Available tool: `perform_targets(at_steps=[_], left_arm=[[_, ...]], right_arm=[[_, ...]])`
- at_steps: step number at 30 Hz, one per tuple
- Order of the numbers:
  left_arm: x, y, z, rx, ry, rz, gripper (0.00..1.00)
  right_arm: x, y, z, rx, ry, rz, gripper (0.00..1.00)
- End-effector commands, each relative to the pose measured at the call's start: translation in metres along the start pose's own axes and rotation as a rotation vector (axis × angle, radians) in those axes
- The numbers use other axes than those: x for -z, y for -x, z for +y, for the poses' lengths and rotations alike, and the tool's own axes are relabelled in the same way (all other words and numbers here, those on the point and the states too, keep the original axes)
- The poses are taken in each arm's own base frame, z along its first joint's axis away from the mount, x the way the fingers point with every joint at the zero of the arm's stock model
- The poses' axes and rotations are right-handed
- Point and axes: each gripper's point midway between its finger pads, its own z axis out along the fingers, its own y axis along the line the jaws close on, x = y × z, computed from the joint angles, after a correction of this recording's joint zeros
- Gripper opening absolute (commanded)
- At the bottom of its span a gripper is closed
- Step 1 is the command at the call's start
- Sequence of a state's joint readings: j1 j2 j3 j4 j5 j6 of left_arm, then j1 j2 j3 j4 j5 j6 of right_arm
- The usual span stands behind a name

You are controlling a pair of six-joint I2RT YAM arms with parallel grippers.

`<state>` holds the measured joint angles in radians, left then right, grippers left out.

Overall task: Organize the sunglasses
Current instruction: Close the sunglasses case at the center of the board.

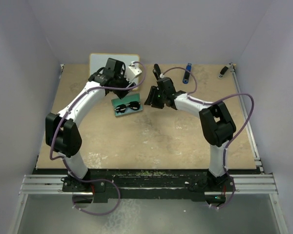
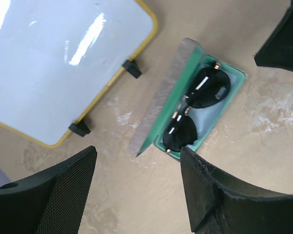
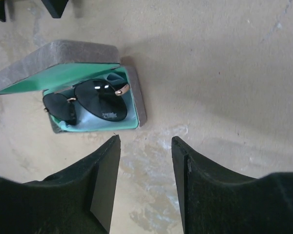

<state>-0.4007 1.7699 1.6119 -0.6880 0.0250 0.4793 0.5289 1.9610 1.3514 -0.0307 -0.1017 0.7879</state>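
The sunglasses lie folded inside the open grey case with its green lining, on a light-blue cloth. They show in the left wrist view and the right wrist view, with the case lid raised. My left gripper hovers just behind the case, open and empty. My right gripper hovers just right of the case, open and empty.
A whiteboard with a yellow rim lies at the back left. A blue-and-black marker and a dark clip-like object lie at the back right. Grey walls enclose the tan table.
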Motion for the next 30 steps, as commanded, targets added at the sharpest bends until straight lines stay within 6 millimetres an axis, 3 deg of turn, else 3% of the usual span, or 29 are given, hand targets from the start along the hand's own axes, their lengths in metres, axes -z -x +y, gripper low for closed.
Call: perform_targets(at_steps=[1,5,15,22,26,30], left_arm=[[0.013,0.005,0.044,0.108,0.161,-0.024,0.73],[0.005,-0.005,0.054,0.161,0.172,0.014,0.73],[-0.020,-0.007,0.057,0.206,0.159,0.042,0.73],[-0.032,-0.011,0.060,0.225,0.158,0.058,0.73],[-0.036,-0.010,0.061,0.228,0.150,0.057,0.73],[-0.040,-0.011,0.061,0.226,0.146,0.065,0.73]], right_arm=[[-0.010,-0.007,0.006,0.120,-0.010,0.057,0.49],[-0.019,-0.009,0.000,0.146,-0.037,0.065,0.39],[-0.022,-0.002,0.015,0.211,0.026,0.062,0.45],[-0.038,-0.007,0.024,0.270,0.055,0.108,0.44],[-0.046,-0.007,0.018,0.276,0.025,0.109,0.30],[-0.049,-0.006,0.016,0.276,0.014,0.112,0.28]])
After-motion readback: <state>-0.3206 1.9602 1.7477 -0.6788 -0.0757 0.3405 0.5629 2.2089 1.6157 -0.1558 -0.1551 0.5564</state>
